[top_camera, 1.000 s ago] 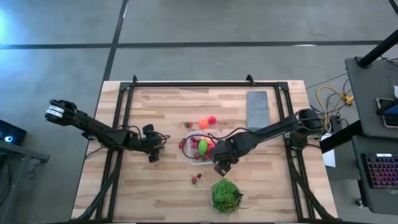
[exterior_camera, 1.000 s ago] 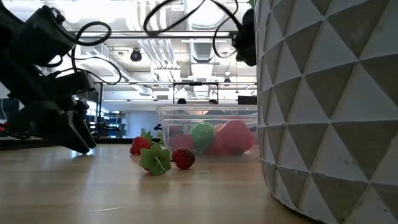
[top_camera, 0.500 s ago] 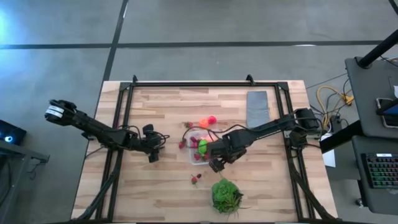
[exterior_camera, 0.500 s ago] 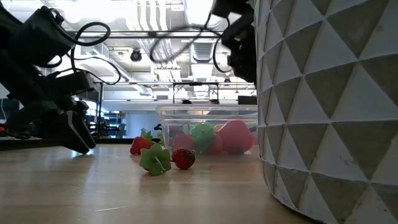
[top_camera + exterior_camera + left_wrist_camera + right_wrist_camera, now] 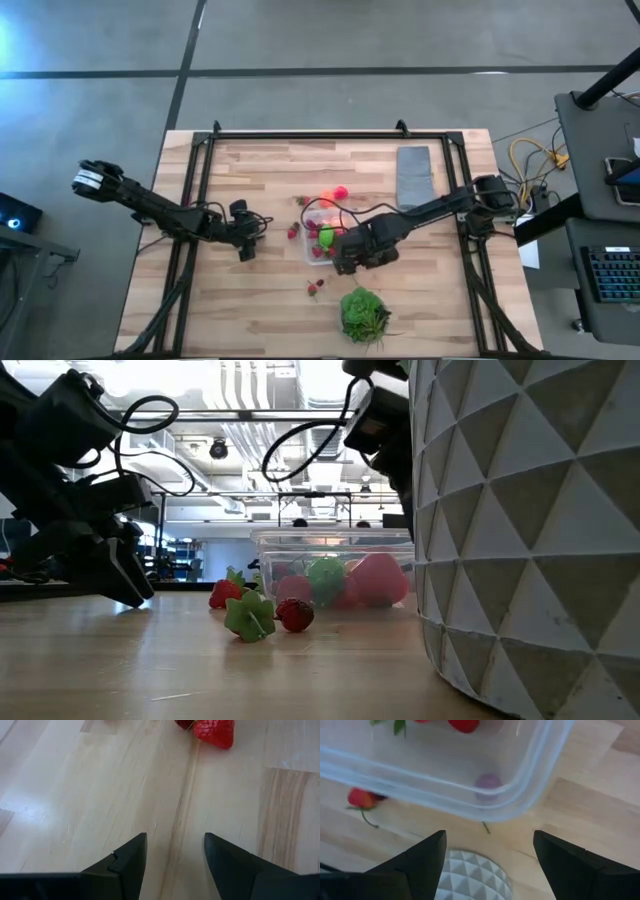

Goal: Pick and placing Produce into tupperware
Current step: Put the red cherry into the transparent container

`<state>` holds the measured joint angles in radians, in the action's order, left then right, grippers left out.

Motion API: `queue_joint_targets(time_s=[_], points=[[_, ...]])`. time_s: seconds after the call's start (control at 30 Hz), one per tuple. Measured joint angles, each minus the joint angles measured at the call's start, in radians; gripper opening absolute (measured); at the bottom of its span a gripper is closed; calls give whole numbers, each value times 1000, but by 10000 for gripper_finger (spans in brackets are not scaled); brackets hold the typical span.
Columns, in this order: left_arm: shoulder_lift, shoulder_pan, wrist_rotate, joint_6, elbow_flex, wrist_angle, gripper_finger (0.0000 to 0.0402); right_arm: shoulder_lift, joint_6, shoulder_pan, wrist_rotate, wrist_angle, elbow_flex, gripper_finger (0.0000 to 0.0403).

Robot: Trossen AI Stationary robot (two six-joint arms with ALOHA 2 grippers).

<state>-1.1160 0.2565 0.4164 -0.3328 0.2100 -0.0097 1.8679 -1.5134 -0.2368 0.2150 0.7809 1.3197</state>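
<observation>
Right gripper (image 5: pixel 487 865): jaws spread, empty, poised over the tupperware (image 5: pixel 470 795) corner, likely after a drop; left gripper (image 5: pixel 175 865): parted, empty, a strawberry (image 5: pixel 215 732) ahead.

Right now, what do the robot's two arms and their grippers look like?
Both arms are dark and slender, with black cables looping along them. The left arm has a white band near its base. The left gripper and right gripper each have two black, wedge-shaped fingers.

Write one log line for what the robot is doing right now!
right gripper: open, empty, over tupperware corner | left gripper: open, empty, waiting on table | strawberries: loose on table
</observation>
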Motion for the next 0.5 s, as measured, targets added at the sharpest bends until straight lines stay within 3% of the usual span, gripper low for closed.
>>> queue_joint_targets(time_s=[0.23,0.5], points=[[0,0,-1,0,1,0,184,0,-136,-13,-76,-18,-16,289],[0,0,-6,0,0,1,184,0,-166,-36,-121,-61,-20,286]])
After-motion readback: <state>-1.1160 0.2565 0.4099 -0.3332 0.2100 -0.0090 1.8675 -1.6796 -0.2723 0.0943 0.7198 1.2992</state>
